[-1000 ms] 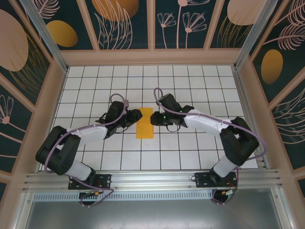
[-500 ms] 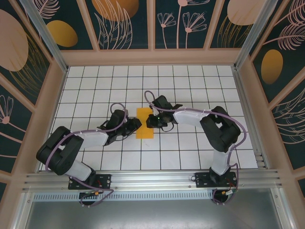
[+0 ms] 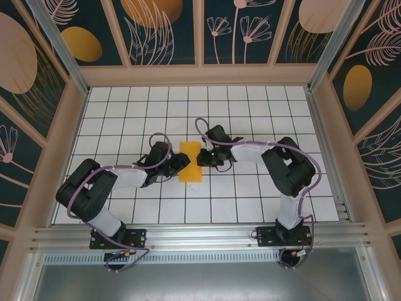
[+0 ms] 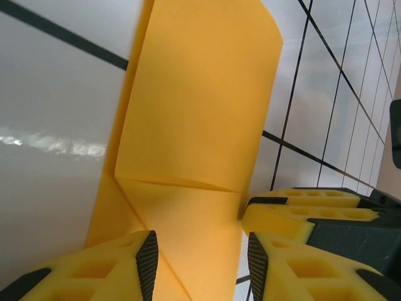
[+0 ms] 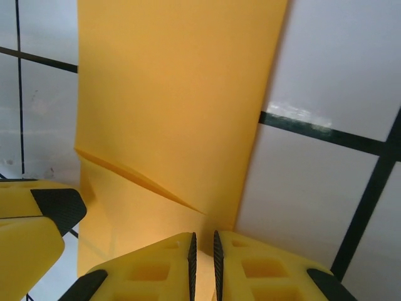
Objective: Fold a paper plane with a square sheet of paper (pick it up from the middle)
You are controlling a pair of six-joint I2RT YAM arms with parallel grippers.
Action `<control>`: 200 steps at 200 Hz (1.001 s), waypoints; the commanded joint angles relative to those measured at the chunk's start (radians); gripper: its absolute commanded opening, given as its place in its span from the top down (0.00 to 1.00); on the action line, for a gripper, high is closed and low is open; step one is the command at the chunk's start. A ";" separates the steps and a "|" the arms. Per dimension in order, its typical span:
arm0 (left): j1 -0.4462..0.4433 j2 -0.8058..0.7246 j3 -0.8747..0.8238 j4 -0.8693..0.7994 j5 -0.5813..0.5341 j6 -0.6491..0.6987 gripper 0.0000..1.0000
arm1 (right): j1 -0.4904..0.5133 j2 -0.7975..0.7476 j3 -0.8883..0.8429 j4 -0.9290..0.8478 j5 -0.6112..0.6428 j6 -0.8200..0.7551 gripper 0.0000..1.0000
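Note:
The square sheet of paper (image 3: pixel 190 174), orange-yellow, lies folded into a narrow strip at the table's middle. In the left wrist view the paper (image 4: pixel 200 113) shows a crease across it and a diagonal fold. My left gripper (image 3: pixel 182 162) reaches in from the left. Its jaws (image 4: pixel 202 257) stand open, one over the strip, the other at its edge. My right gripper (image 3: pixel 201 157) comes from the right. Its fingers (image 5: pixel 203 251) are closed to a thin slit on the paper's right edge (image 5: pixel 188 94), beside a raised flap. The plane has no dart shape.
White grid-tiled table (image 3: pixel 250 106) with patterned walls all round and a metal rail at the near edge. Both arms bend inward and meet at the paper. The right gripper's yellow fingers (image 4: pixel 301 210) sit close beside my left jaws.
Both grippers came down over the strip from either side. The right jaws narrowed onto the paper's edge; the left jaws spread wider over it.

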 commanded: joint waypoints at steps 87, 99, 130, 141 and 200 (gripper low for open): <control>-0.025 -0.009 0.059 -0.124 -0.109 -0.019 0.39 | -0.023 0.020 -0.048 0.024 0.009 -0.007 0.81; -0.030 -0.016 0.063 -0.138 -0.121 -0.024 0.38 | -0.021 0.021 -0.049 0.023 0.011 -0.010 0.81; -0.043 -0.034 0.068 -0.151 -0.138 -0.051 0.37 | -0.025 0.020 -0.052 0.022 0.022 -0.021 0.81; -0.043 -0.023 0.078 -0.149 -0.129 -0.056 0.37 | -0.026 0.020 -0.053 0.024 0.019 -0.025 0.81; -0.047 0.027 0.105 -0.100 -0.107 -0.103 0.37 | -0.044 0.022 -0.071 0.040 -0.006 -0.037 0.81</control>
